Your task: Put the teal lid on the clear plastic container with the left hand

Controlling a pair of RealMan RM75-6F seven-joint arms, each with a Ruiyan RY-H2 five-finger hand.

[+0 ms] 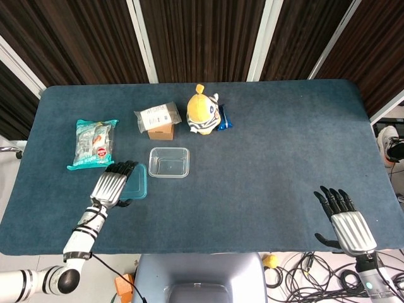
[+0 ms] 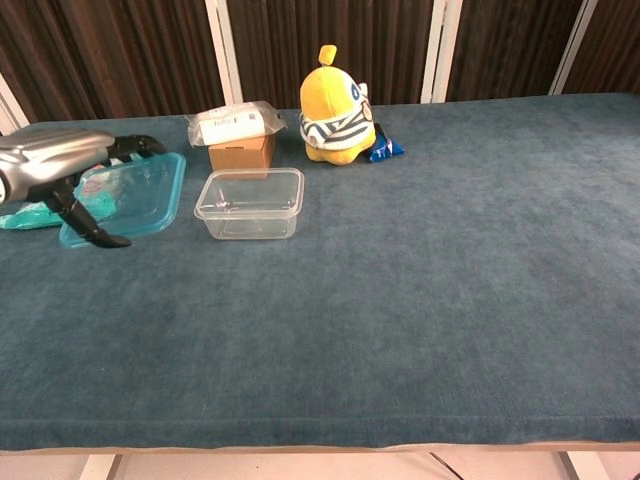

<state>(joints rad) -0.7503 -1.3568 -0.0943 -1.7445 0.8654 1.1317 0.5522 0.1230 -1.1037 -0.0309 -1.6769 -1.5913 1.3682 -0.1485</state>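
Clearly the main risk is sitting at the left hand (image 2: 62, 172), which is holding the teal lid (image 2: 135, 193) lifted off the table, fingers at the lid's far edge and thumb at its near edge. The grip looks shallow and near one end of the lid, so I'm judging the lid could be slipping or pivoting out if the hand is tilting or moving fast. In the head view the left hand (image 1: 112, 185) is covering the lid's left part, and the teal lid (image 1: 136, 181) is hanging just left of the clear plastic container (image 1: 169, 161), not yet over it.

Second risk: the lid is coming in low and beside the container rim, so its edge could be bumping the light, empty container (image 2: 250, 203) and shoving it across the blue cloth table (image 2: 420, 300) toward the small cardboard box (image 2: 240, 153) behind it. Landing it skewed would be leaving one corner riding up, since both are rounded rectangles needing alignment.

The lid is looking thin, translucent teal, with a raised rim, held roughly level. The container is looking clear, shallow, upright, open.

The right hand (image 1: 345, 221) is resting far off at the near right edge, fingers spread, holding nothing.

Farther back, the yellow plush toy (image 2: 337, 112) is sitting well apart.
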